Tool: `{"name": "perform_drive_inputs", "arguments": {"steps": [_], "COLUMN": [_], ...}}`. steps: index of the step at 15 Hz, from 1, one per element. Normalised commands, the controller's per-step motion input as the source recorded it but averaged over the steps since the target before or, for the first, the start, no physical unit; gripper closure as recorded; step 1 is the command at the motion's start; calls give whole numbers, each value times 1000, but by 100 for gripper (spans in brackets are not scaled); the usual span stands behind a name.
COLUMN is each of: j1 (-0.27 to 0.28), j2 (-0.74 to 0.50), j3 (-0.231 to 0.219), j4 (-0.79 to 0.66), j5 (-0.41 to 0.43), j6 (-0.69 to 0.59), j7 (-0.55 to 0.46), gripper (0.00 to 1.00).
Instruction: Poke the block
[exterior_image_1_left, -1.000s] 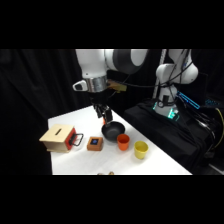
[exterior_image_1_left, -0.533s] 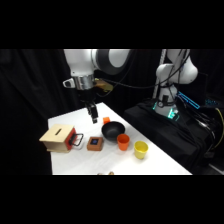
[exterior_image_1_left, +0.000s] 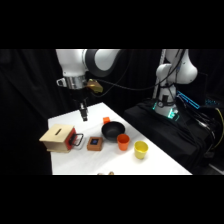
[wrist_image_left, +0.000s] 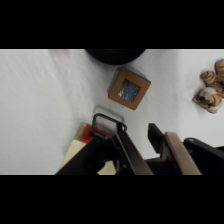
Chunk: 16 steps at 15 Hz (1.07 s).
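1. One block (exterior_image_1_left: 95, 144), small and wooden, lies on the bench (exterior_image_1_left: 150, 160) between box (exterior_image_1_left: 57, 138) and cup (exterior_image_1_left: 123, 142); likely light, rigid, prone to sliding.
2. Poke the blue top squarely.
3. Gripper (exterior_image_1_left: 84, 116) hangs beyond; fingers' state unclear.

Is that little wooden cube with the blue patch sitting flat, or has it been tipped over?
Flat. The block rests on the table with its blue mark facing up, seen in both views.
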Motion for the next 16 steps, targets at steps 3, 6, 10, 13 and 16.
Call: {"name": "perform_drive_inputs", "arguments": {"steps": [3,6,10,13,16], "j1": [9,9,2,9,21], "j2": [125,104,120,132,122], "j3": [-10,1,10,9,-6], "j4": [121,33,-30,-71,-85], "j5": [-60,-38,-12,-2,-16], "j6": [93,161,269,355,345], "j7": [129,96,69,79,95], "gripper": [98,100,97,98,98]}}
